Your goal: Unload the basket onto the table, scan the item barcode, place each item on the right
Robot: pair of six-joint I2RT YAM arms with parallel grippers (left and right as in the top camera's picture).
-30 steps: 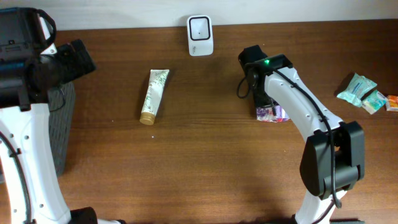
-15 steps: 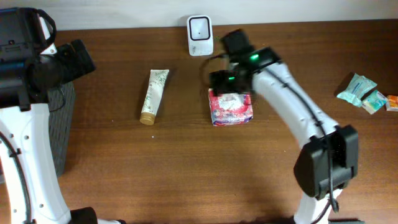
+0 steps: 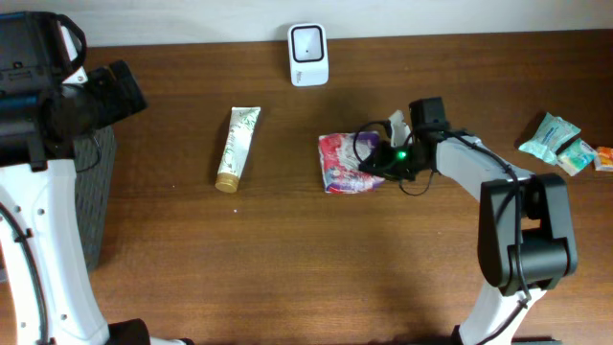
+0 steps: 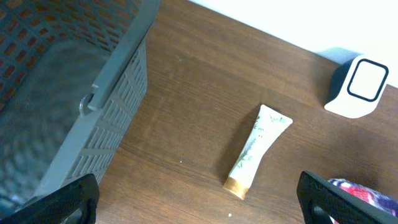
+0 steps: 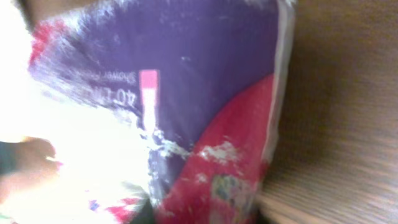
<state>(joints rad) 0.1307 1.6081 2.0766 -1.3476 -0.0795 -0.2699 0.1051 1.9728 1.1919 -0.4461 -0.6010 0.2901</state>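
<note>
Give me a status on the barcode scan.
Done: the red and purple packet lies mid-table, in front of the scanner. In hand: the right end effector is shut at the packet's right edge. Left: presenting the barcode to the scanner; the packet is not at the scanner's window, and the blurred right wrist view shows no clear barcode.

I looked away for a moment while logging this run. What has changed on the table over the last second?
The red and purple packet moved left, from right of centre toward the scanner, brought there by the right gripper. That gripper has swung back to the packet's right edge and is shut; whether it pinches the packet is unclear. The tube, basket and left arm stayed put.
</note>
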